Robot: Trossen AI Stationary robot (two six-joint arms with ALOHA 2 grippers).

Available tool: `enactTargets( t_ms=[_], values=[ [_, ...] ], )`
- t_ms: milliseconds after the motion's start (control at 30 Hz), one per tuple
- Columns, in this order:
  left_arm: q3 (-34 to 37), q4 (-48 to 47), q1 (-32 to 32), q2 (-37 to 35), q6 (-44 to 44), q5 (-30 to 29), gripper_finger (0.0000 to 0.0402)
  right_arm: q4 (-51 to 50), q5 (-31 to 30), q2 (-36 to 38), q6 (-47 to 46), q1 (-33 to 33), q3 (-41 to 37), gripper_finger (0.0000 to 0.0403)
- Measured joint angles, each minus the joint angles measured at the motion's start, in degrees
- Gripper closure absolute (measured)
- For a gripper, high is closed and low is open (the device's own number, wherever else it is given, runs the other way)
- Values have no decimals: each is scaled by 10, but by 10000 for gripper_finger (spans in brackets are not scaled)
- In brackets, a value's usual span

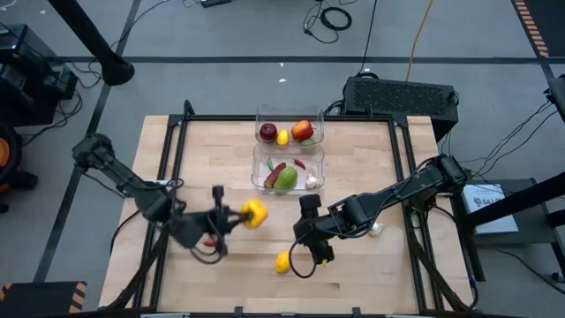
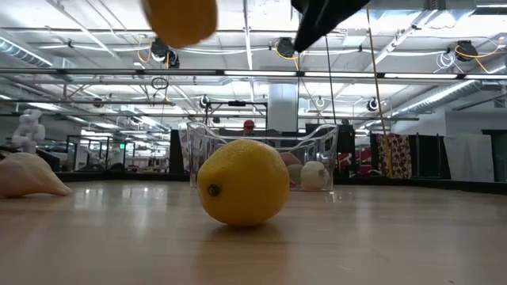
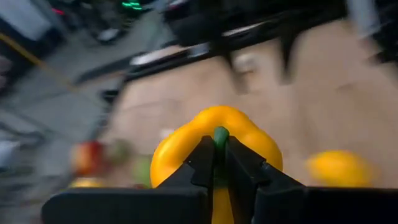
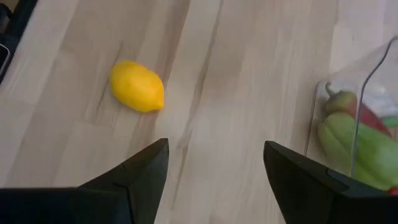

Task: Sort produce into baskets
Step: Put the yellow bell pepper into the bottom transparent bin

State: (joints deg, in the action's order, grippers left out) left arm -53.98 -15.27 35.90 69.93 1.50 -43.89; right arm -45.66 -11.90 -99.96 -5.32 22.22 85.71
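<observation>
Overhead, the left gripper [image 1: 237, 217] hangs above the pale wooden table [image 1: 168, 168], left of centre, its two dark fingers [image 3: 205, 163] pinched together on the green stem of a glossy yellow bell pepper [image 1: 253, 213]; the pepper is lifted clear of the wood. Between it and the two clear plastic rectangular bins [image 1: 261, 181] at the table's far middle lies bare board. The nearer bin holds a green pepper [image 1: 286, 179], a dark red one and a white garlic bulb [image 1: 312, 180]; the farther bin [image 1: 261, 117] holds two red apples [image 1: 267, 132] and a small yellow fruit. The right gripper [image 1: 313, 238] waits just right of centre, fingers spread apart and holding nothing. A loose oval yellow lemon [image 1: 282, 262] rests near the front edge, close beside that gripper, with open wood all round it.
</observation>
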Motion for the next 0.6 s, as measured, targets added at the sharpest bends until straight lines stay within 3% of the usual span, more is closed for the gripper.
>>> enactTargets(
  t_ms=[133, 233, 367, 600],
  values=[
    [0, 8, -77, -3, -109, -28, 375, -24, 0, 0, -29, 0, 0, 149],
    [0, 42, -144, -3, -160, -10, 375, -42, 0, 0, -40, 0, 0, 149],
    [0, 90, -235, -3, -201, 98, 375, -89, -5, 3, -61, 0, 0, 149],
    [0, 184, -376, 19, -230, 294, 375, -181, -75, 43, -122, 4, 0, 149]
  ],
)
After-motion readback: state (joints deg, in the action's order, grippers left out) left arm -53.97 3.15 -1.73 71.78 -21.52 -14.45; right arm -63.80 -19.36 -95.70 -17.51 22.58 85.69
